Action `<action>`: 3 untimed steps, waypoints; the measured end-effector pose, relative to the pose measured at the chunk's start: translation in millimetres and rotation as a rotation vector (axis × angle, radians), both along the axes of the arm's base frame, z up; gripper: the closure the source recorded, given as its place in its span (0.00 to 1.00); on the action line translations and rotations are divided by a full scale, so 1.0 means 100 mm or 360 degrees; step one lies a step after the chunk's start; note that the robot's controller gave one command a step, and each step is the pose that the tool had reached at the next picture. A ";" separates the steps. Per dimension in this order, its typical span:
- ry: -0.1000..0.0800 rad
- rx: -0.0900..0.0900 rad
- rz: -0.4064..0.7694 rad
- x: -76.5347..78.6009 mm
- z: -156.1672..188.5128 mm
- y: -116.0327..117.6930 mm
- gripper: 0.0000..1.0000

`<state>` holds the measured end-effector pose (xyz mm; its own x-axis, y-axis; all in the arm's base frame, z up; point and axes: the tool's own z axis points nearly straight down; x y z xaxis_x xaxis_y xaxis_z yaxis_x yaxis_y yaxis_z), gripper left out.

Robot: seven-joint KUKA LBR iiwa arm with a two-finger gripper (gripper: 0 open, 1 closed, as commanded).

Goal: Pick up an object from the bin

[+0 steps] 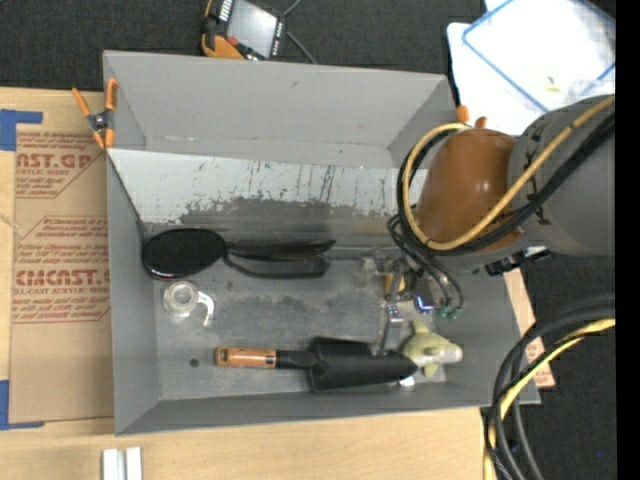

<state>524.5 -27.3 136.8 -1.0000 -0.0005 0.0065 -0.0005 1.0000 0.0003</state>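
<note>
Camera view, first voice: where is the gripper [392, 318] placed, and what is found beneath it?

Second voice: It is seen low in the right part of the bin [270, 108], near the front wall. Just below it lies the broad dark end of a black scoop-like tool [350, 368], whose copper-coloured handle is laid out to the left along the front. A small pale cream thing [432, 350] is lying just beside that dark end, on the right. Nothing is seen held.

First voice: Is the gripper open or closed?

Second voice: That cannot be told; its tip is lost against the cables and the dark tool.

First voice: How is the step best done?

Second voice: One thing alone should be chosen. The two lie so near each other that one could be nudged while the other is closed on. If the black tool is taken, the narrow neck is judged a better place than the broad end, and tilting should be expected from the long handle. The pale thing is judged lighter to lift, though the wall close by must be allowed for. The black oval brush [185, 252] and the clear little cup [185, 300], well apart at the left, need not be considered.
</note>
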 end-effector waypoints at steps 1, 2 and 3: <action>-0.0011 -0.0001 0.0001 0.02 0.03 0.00 0.00; -0.0019 0.0003 0.0015 -0.31 -0.66 0.59 0.00; -0.0029 -0.0003 0.0102 -0.40 -0.19 0.67 0.00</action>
